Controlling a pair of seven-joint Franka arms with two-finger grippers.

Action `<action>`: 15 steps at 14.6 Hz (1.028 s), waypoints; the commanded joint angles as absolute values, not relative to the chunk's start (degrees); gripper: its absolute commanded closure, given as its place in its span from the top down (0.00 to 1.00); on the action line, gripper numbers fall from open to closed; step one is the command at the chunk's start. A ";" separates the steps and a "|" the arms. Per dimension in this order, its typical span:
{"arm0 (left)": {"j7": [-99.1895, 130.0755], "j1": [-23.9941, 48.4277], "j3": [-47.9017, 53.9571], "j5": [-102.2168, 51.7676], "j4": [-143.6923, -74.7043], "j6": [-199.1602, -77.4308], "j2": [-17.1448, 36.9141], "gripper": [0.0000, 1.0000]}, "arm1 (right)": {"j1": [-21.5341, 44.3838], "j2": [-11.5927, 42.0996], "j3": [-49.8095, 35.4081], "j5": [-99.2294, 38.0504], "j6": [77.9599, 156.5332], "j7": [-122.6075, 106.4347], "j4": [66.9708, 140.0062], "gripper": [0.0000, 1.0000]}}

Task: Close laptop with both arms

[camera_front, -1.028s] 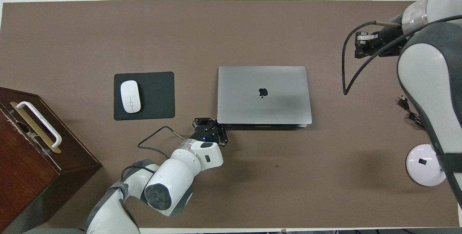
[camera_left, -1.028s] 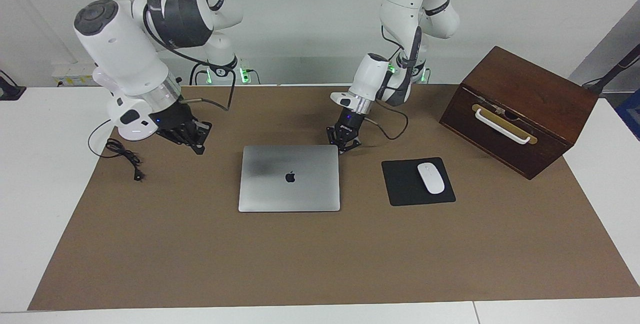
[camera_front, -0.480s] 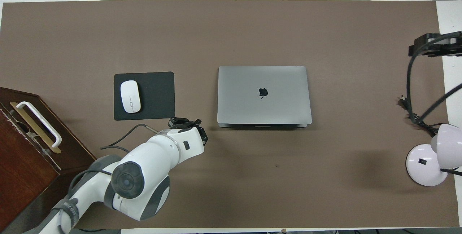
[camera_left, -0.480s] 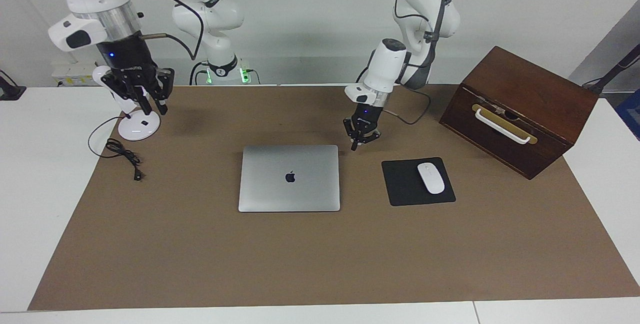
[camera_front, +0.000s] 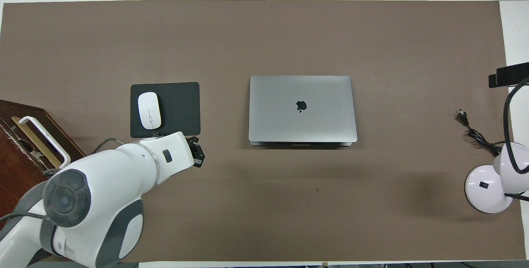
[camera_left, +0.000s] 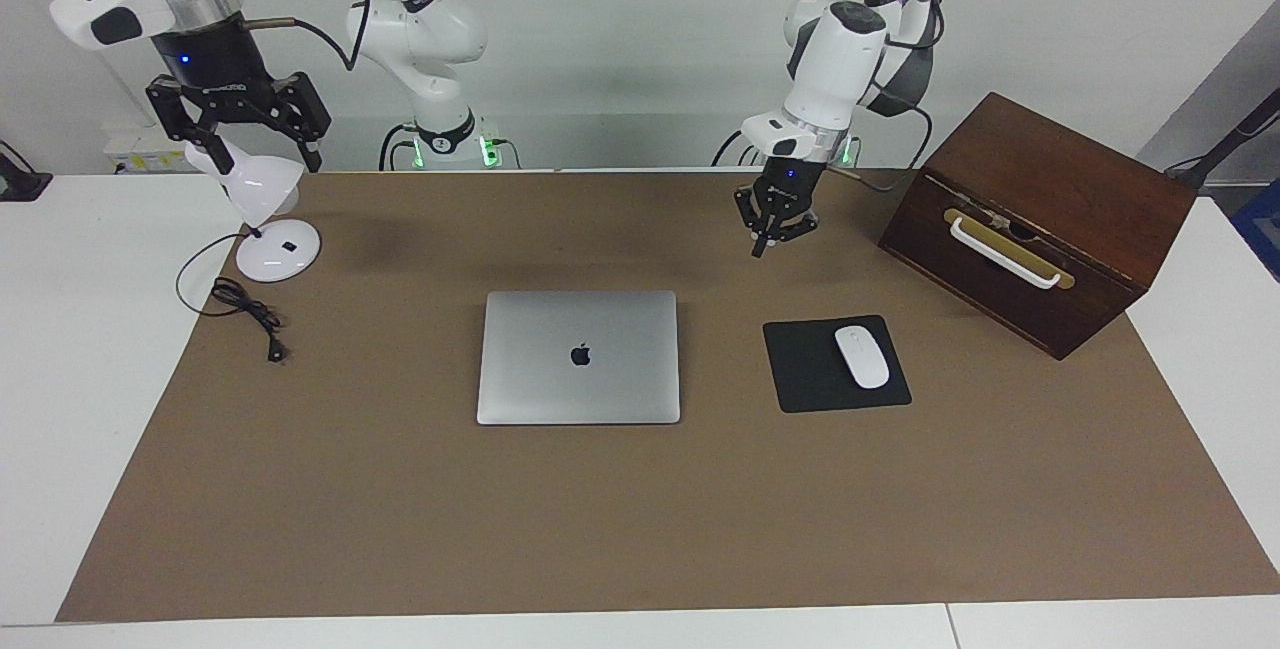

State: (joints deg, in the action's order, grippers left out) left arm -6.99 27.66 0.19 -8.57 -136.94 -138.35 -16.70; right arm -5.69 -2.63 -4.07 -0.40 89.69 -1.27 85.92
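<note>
Laptop (camera_left: 578, 357) lies shut on the mat, apart from both claws: left claw (camera_left: 768, 242) pinched together, right claw (camera_left: 238, 129) spread wide above the lamp (camera_left: 262, 214).

One laptop (camera_left: 578, 357) lies shut at the middle of the brown mat (camera_left: 640, 529). Beside it toward the left arm's end sits one black mousepad (camera_left: 815, 379) carrying one white mouse (camera_left: 861, 356). One wooden box (camera_left: 1040, 219) stands past the mousepad. Toward the right arm's end stands one white lamp (camera_left: 265, 219) with one loose cord (camera_left: 245, 314). Two claws hang above: the left claw (camera_left: 762, 247) and the right claw (camera_left: 240, 129).
</note>
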 commanded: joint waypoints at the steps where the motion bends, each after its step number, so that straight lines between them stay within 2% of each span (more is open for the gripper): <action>1: -8.26 24.09 0.44 -8.88 -132.90 -130.45 -17.75 0.03 | -6.50 -4.30 -4.83 0.79 89.91 -2.37 88.59 1.00; 2: -8.17 23.30 0.53 -8.79 -132.28 -128.95 -18.28 0.31 | -6.85 -4.74 -4.83 0.88 90.26 -2.37 89.55 1.00; 3: -7.74 22.60 0.44 -8.79 -131.93 -127.89 -18.63 0.99 | -7.12 -5.70 -4.83 0.88 90.70 -2.37 91.30 1.00; 5: -7.91 18.92 0.53 -8.70 -130.26 -125.00 -19.07 1.00 | -7.64 -7.11 -4.83 0.97 91.92 -2.46 93.77 1.00; 10: -7.74 10.83 0.62 -7.56 -124.81 -116.91 -18.63 1.00 | -7.82 -7.21 -5.10 1.32 92.02 -2.37 94.04 1.00; 15: -7.65 5.81 0.53 -7.56 -122.09 -116.55 -18.11 1.00 | -8.44 -7.12 -5.36 1.32 91.85 -2.81 93.87 1.00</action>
